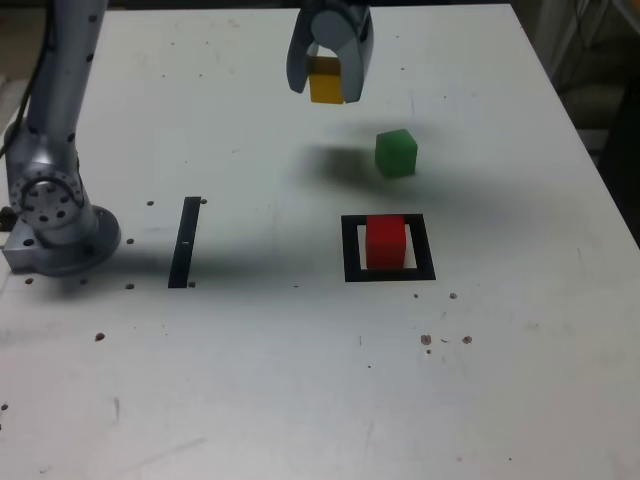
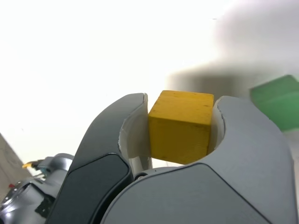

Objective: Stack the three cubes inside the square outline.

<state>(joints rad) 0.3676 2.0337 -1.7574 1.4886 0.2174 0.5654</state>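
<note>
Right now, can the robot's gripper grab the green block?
Probably not yet: the gripper is already holding the yellow block. Nothing seems to stand around the green block, so it looks reachable once the gripper is free.

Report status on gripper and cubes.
Gripper shut on yellow cube, held above table. Red cube inside square outline. Green cube on table, outside outline. Nothing seen on top of red.
</note>
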